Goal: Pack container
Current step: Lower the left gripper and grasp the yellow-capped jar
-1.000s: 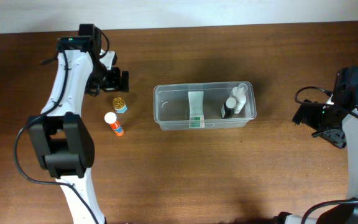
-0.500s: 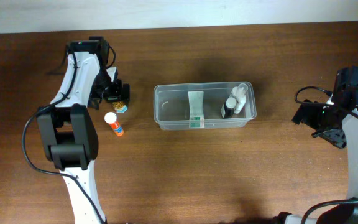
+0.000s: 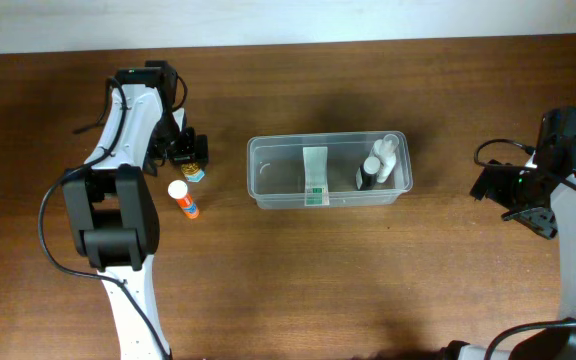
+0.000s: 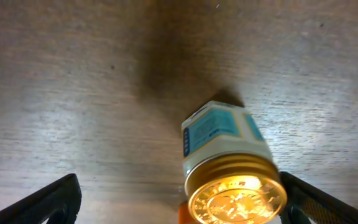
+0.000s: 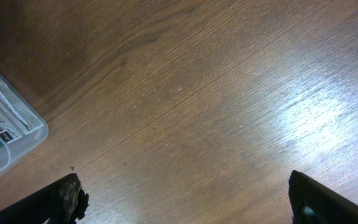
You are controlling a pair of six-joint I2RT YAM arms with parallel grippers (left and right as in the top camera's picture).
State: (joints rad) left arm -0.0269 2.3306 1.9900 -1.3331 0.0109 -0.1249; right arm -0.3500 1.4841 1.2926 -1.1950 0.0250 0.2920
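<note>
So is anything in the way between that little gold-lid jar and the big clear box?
No, nothing visible is. The gold-lid jar sits right by the left end effector, and only bare table lies between it and the container. The white-capped bottle lies off to one side, not on that path.

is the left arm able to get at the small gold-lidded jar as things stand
Likely yes: the left pincer hangs open over the small gold-lidded jar with the blue label, a finger on each side, nothing between. The orange white-capped tube lies close and might get nudged.
</note>
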